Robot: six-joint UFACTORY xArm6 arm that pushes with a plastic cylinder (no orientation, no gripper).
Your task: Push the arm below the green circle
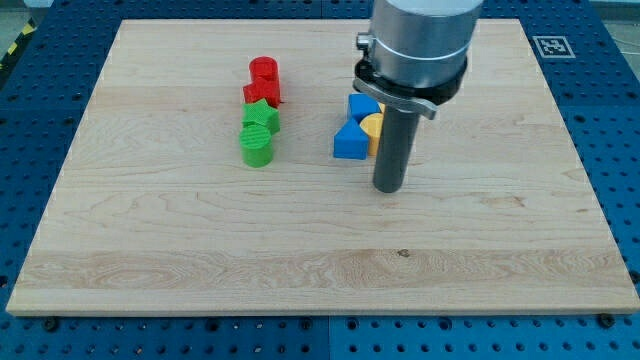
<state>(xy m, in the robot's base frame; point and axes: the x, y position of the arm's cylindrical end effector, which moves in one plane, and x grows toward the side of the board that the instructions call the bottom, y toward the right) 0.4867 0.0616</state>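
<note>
The green circle point(256, 147) sits left of the board's centre, at the bottom of a short column of blocks. Directly above it is a green star point(260, 117), then a red block point(261, 95) and a red cylinder point(264, 71). My tip point(388, 188) rests on the board to the right of the green circle and slightly lower in the view, well apart from it. The rod stands just right of a blue triangle point(349, 141) and partly hides a yellow block point(372, 126).
A blue block point(361, 105) lies above the yellow one, under the arm's body. The wooden board point(320, 270) lies on a blue perforated table. A marker tag point(551, 45) sits off the board's top right corner.
</note>
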